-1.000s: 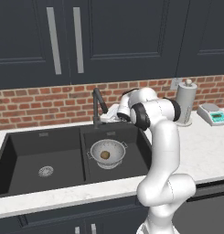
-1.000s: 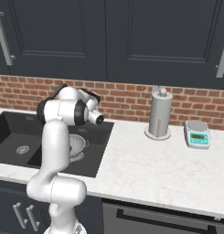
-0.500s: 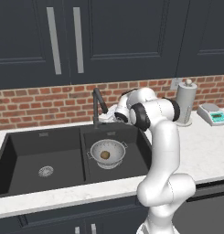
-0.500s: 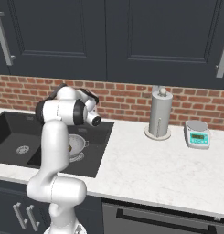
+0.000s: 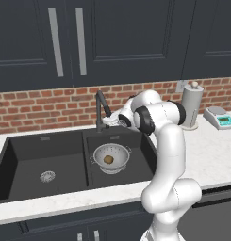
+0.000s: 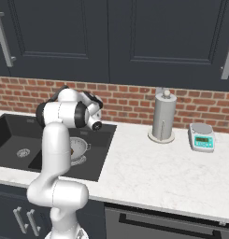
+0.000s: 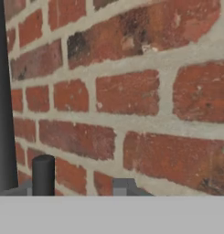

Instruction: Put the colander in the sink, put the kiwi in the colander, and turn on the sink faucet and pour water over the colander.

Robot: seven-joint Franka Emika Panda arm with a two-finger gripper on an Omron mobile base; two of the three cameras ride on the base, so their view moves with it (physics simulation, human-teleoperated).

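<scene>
At the far left of the left base view, the wider basin of the sink point(image 5: 22, 164) is seen bare but for its drain; to its right, in the narrower basin, the colander point(image 5: 111, 158) is set upright with the kiwi point(image 5: 108, 159) lying inside it. Two steps can thus be judged done, and the faucet step is the one in hand. Behind the colander the sink faucet point(image 5: 101, 109) rises from the back rim, and just to its right the end effector point(image 5: 113, 121) is held close beside the spout — whether anything is touched cannot be told. In the hand view a dark upright post point(image 7: 43, 176) stands near one grey fingertip point(image 7: 124, 186) against the brick wall point(image 7: 131, 91); the jaws appear somewhat parted, but how far, and whether anything is pinched, cannot be told. Next, the handle would need to be met and nudged, and the spout swung over the colander. Little room is left between faucet and wall; farther right, the surface point(image 5: 211, 155) lies open up to the paper-towel holder point(image 5: 192, 106) and the scale point(image 5: 219, 117).
</scene>
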